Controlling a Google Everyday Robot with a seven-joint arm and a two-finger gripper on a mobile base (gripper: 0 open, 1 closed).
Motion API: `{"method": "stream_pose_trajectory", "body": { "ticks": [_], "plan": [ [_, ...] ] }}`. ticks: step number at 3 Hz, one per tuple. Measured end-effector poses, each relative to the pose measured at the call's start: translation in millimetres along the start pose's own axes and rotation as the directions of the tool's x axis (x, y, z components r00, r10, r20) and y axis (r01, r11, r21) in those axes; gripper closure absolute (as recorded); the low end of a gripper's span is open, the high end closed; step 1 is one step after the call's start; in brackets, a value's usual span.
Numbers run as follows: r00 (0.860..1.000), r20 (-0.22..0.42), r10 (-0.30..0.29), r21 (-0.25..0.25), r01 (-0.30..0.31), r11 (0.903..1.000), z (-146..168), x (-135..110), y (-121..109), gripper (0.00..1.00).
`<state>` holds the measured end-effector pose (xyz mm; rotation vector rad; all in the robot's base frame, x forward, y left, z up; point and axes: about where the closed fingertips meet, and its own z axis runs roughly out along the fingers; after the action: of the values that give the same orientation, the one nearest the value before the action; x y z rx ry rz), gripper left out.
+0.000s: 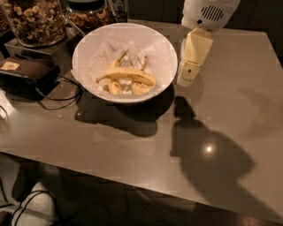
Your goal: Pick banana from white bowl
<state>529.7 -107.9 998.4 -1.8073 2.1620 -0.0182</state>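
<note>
The white bowl (86,42), lined with crinkled white paper, stands at the back left of the brown table. The banana (131,75), long, curved and yellow, lies across the bowl's middle with its thin stem pointing left. Two shorter bananas (116,87) lie under and beside it. My gripper (186,76), cream-coloured below a white wrist housing (208,13), hangs just outside the bowl's right rim, above the table. It is to the right of the banana and apart from it, and holds nothing.
Glass jars of nuts (34,20) (88,13) stand behind the bowl at the back left. A black device (24,76) with cables (62,98) lies left of the bowl. The table's front edge (132,187) runs across the lower part of the view.
</note>
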Motion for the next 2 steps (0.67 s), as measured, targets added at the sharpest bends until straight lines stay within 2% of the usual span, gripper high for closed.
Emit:
{"method": "stream_pose_trajectory", "body": {
  "ticks": [2],
  "plan": [
    [1.000, -0.021, -0.007, -0.100, 0.005, 0.9950, 56.6, -34.6, -29.3, 0.00]
  ]
}}
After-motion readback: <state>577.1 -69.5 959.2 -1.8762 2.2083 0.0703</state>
